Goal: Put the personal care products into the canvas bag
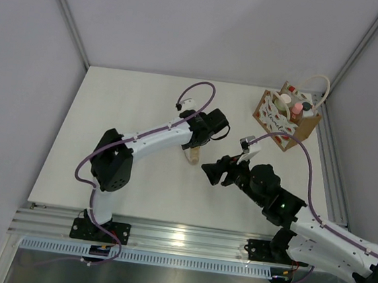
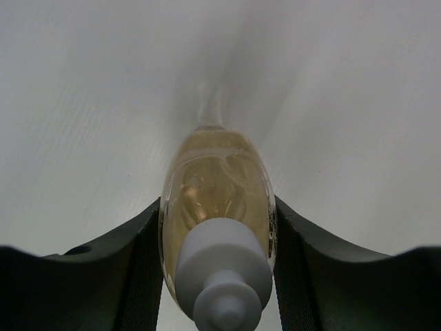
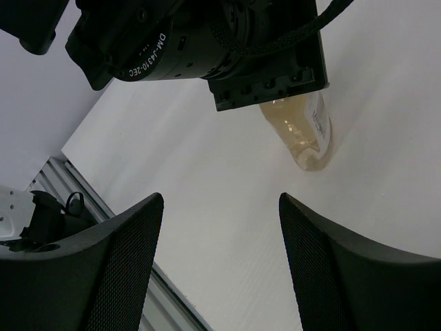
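while your left gripper point(image 2: 218, 207) pinches the amber flask point(image 2: 217, 172) tilted on the table point(image 1: 145, 103), lift straight | carry it to the canvas bag point(image 1: 273, 116) far right | right gripper point(image 3: 220, 200) gapes empty, keep it clear

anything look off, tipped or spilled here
Nothing looks spilled or damaged. The one thing not upright is the amber flask, which leans at an angle, held by the left gripper over the table; that is handling, not a mishap. The canvas bag stands upright at the far right corner with bottles inside.
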{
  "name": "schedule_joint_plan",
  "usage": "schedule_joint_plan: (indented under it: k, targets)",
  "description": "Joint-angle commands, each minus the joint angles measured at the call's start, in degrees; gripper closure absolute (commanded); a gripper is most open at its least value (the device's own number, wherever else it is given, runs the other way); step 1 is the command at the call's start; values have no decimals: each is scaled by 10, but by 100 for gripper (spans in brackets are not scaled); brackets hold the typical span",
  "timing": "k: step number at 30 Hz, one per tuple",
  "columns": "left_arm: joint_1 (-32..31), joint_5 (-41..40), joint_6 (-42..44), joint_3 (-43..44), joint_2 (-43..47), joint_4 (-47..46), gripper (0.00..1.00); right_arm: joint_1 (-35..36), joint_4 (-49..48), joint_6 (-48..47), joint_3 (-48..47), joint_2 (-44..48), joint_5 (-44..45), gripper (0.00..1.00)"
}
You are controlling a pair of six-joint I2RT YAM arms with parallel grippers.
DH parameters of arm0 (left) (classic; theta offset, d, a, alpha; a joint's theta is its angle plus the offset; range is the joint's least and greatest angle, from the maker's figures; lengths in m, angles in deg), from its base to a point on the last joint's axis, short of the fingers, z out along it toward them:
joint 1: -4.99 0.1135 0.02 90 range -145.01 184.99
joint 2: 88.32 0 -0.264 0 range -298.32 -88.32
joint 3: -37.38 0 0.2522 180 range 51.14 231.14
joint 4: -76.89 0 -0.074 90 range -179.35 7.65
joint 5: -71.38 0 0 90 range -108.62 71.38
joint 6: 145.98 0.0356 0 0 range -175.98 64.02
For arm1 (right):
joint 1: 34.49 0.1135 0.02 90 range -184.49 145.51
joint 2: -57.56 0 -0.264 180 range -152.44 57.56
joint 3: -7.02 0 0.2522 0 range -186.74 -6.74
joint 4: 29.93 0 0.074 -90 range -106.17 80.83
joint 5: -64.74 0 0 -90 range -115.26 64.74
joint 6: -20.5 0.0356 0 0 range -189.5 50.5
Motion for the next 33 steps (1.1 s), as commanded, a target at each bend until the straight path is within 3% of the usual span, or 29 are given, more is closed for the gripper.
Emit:
schedule_joint_plan:
  k: [1, 6, 7, 10, 13, 21, 25, 33]
  targets:
    - [-5, -26, 7, 23, -2, -33, 74, 3, -10, -4, -5, 13, 17, 28]
    - [-6, -19, 31, 43, -15, -34, 34, 3, -15, -8, 1, 20, 19, 28]
    - [-6, -10, 45, 41, 1, -35, 18, 3, -15, -10, 1, 17, 20, 27]
    - [-6, -8, 54, 41, 15, -30, 13, 3, -16, -11, 1, 15, 14, 26]
    - [-10, -9, 78, 38, 44, -36, 1, 3, -12, -18, -3, 17, 6, 26]
    - [-11, -5, 123, 32, 152, -14, 1, 3, -6, -46, -13, 33, 27, 23]
    - [1, -14, 185, -1, 262, -47, 1, 2, 3, -80, -44, -2, 57, 21]
    - [77, 37, 290, -224, 483, -183, 1, 0, 0, -120, -157, -166, 91, 12]
